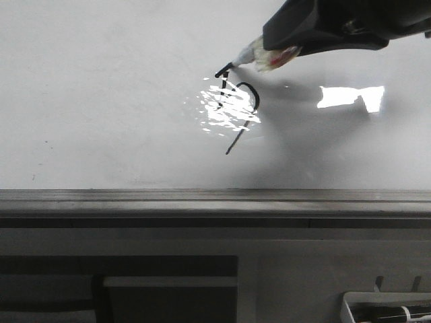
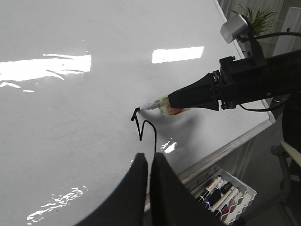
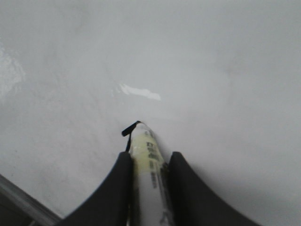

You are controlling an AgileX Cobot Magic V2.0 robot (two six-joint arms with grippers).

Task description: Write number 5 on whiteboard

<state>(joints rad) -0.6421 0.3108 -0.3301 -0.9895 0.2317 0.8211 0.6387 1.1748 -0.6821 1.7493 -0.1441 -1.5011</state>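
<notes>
The whiteboard is glossy white with bright glare. Thin black strokes of the number 5 lie on it: a short stem, a curved loop and a slanted tail, with a short top stroke at the marker tip. My right gripper is shut on a white marker whose black tip touches the board at the top of the stem. The right wrist view shows the marker between the right gripper's fingers. My left gripper is shut and empty, held back in front of the board.
A grey metal edge rail runs along the board's lower side. A white tray with several spare markers hangs below the rail; it also shows in the front view. A potted plant stands beyond the board.
</notes>
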